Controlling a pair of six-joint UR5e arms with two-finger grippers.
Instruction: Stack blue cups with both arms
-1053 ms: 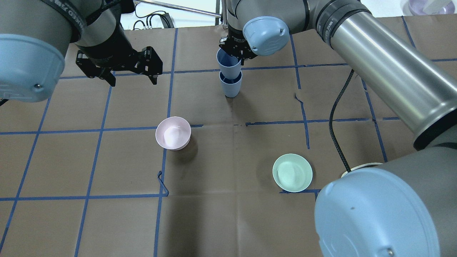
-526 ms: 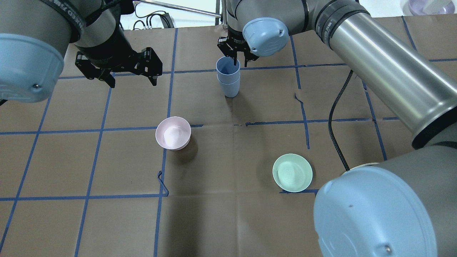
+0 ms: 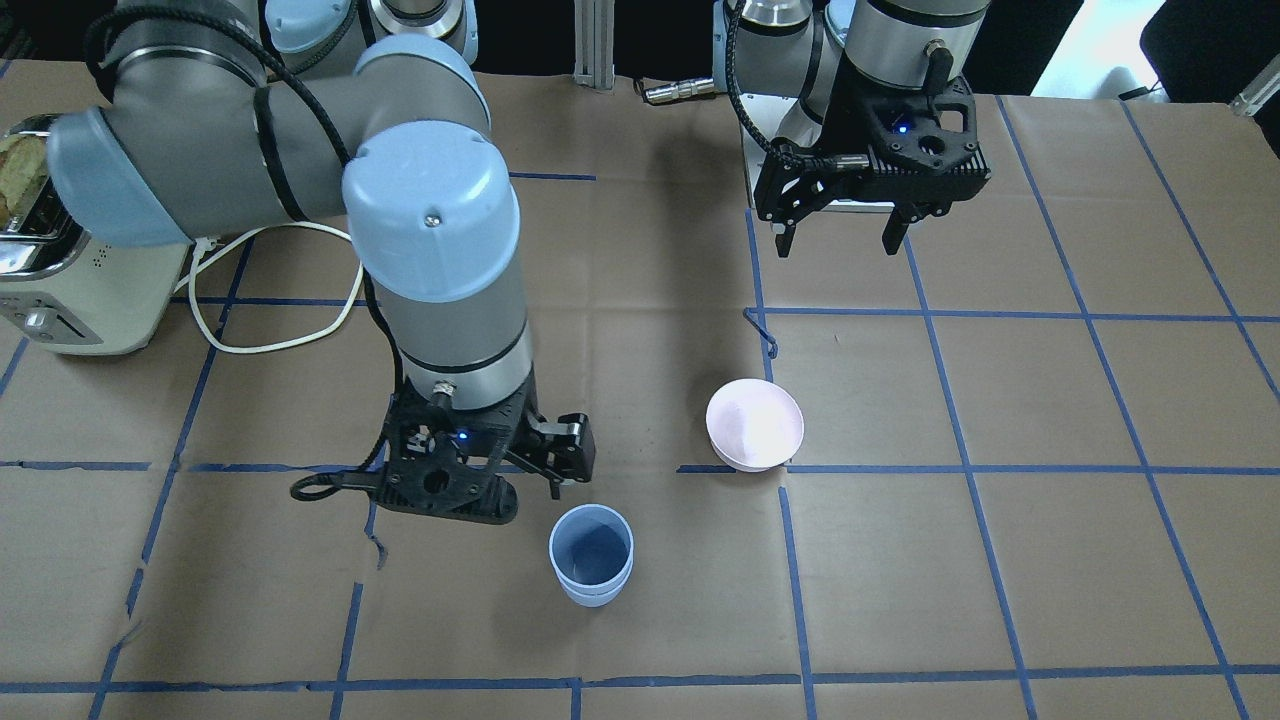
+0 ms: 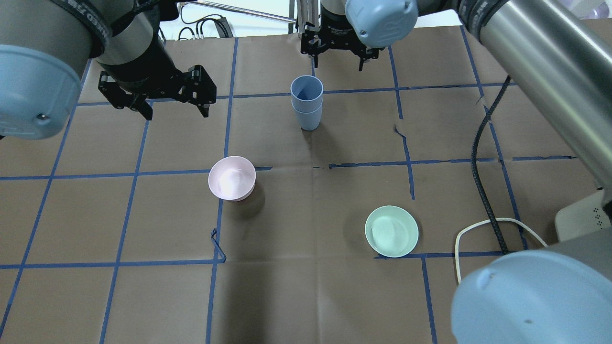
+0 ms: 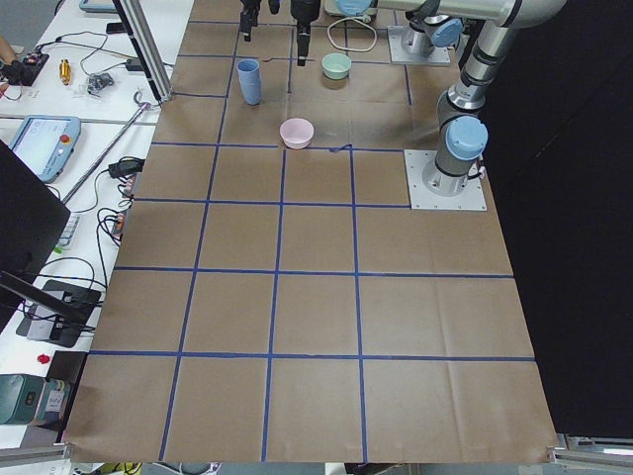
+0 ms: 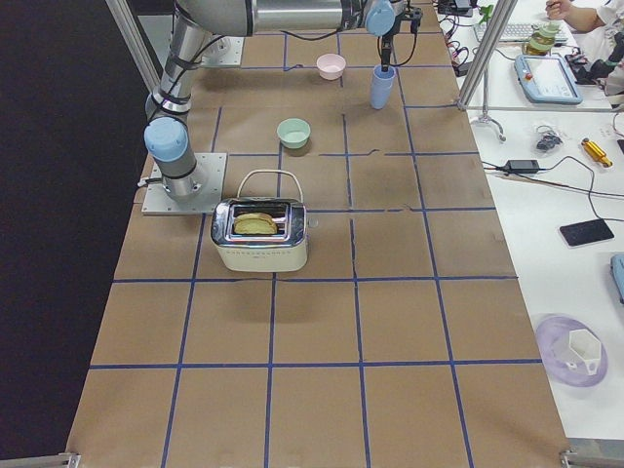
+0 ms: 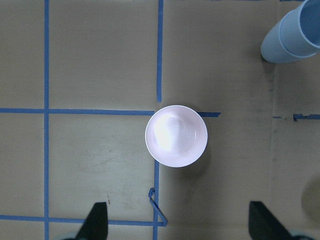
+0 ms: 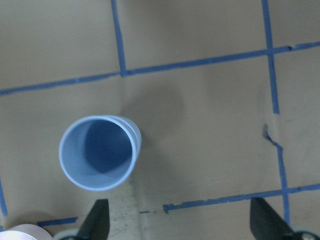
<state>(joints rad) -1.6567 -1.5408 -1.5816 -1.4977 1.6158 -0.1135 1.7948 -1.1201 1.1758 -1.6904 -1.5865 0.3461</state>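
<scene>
The two blue cups [image 4: 306,102] stand nested, one inside the other, upright on the brown table at the far middle. They also show in the front view [image 3: 591,555] and in the right wrist view [image 8: 97,152]. My right gripper [image 4: 337,64] is open and empty, raised just beyond the stack and apart from it. My left gripper [image 4: 178,112] is open and empty, hovering to the left of the stack. In the left wrist view the cups [image 7: 292,37] are at the top right corner.
A pale pink bowl [image 4: 232,177] sits left of centre, below the left gripper's camera [image 7: 176,136]. A mint-green bowl [image 4: 391,231] sits at the near right. A toaster [image 3: 50,260] with a white cord lies on the right arm's side, and a black cable hangs from that arm.
My right gripper opened and let go of the upper cup, which dropped fully into the lower one. The gripper then rose and moved away beyond the stack. The left gripper barely moved.
</scene>
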